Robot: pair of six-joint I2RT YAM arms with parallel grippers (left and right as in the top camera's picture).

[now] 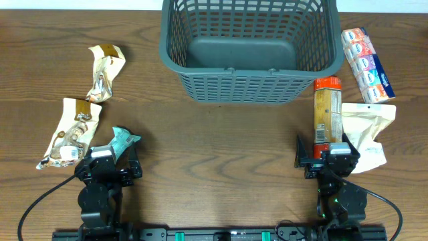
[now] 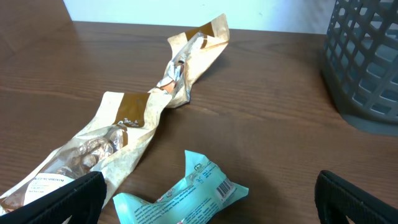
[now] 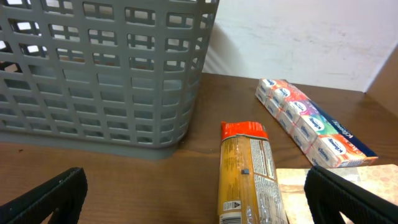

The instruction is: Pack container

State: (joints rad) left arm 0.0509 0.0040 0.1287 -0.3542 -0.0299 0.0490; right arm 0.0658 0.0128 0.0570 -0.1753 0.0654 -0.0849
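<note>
Although the container (image 1: 249, 87) sits at 12 o'clock on the surface (image 1: 221, 147), its far rim is cut off by the overhead frame's top edge. The left fingers (image 2: 62, 196) are spread wide, gripping nothing, a teal pack (image 2: 186, 190) just ahead, its near end out of view. The right fingers (image 3: 50, 196) gape equally, empty, before an orange-capped packet (image 3: 245, 171) cropped at 6 o'clock in the wrist view.

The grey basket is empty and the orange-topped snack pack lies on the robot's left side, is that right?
No. The orange-topped snack pack lies on the robot's right side, as the overhead view shows. The grey basket is empty.
</note>
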